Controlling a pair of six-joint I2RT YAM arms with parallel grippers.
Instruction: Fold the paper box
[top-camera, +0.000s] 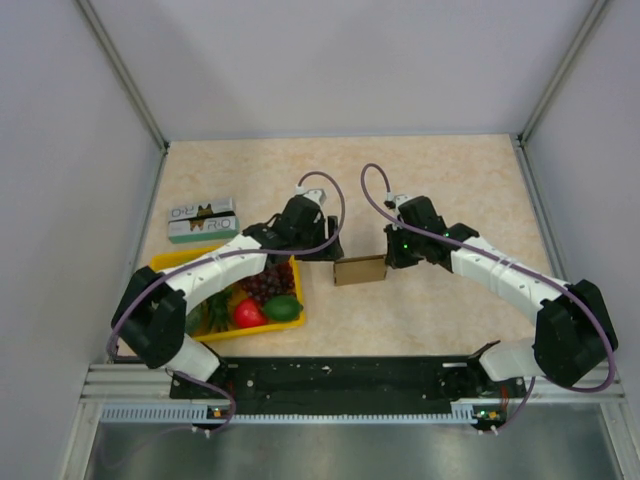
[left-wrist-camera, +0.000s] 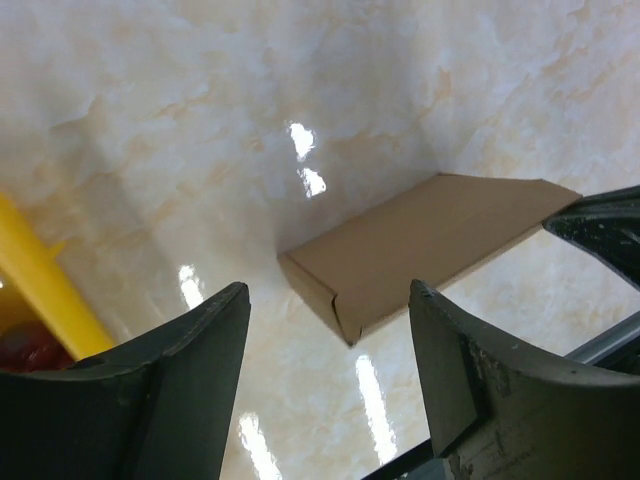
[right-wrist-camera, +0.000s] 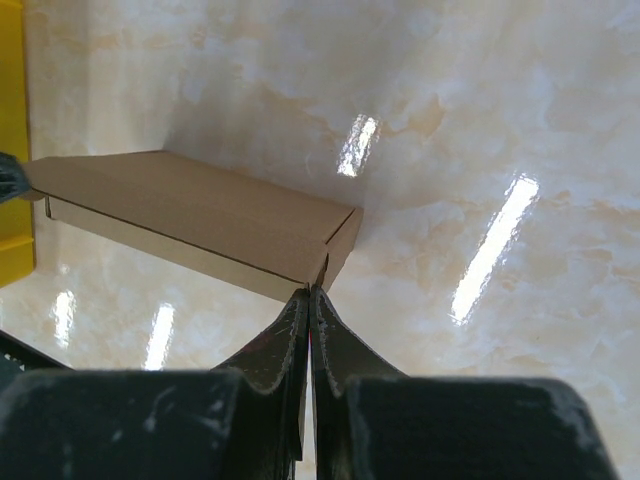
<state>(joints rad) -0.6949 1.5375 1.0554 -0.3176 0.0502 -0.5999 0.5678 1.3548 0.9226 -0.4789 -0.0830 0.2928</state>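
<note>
On the counter (top-camera: 450, 180), between the two arms and just right of the yellow tray (top-camera: 168, 262): the paper box (top-camera: 360, 270) – plain brown kraft, upright on a long side, side walls already up, one corner seam gaping a little.

Probably very light and fairly stiff across the panel, yet easy to crease or crush at the thin walls. Likely to skate on the glossy counter under any sideways push, so better braced from both ends.

Left tool (left-wrist-camera: 328, 295) – spread wide, gripping nothing, hovering off the box's left end with that end framed between the fingers. Right tool (right-wrist-camera: 310, 296) – pinched fully shut on the thin card at the box's right corner, holding it.

Best taken by a short end wall or an outer edge, never by the middle of the broad face. Gentle squeeze only; a hard pinch would likely dent the card.
</note>
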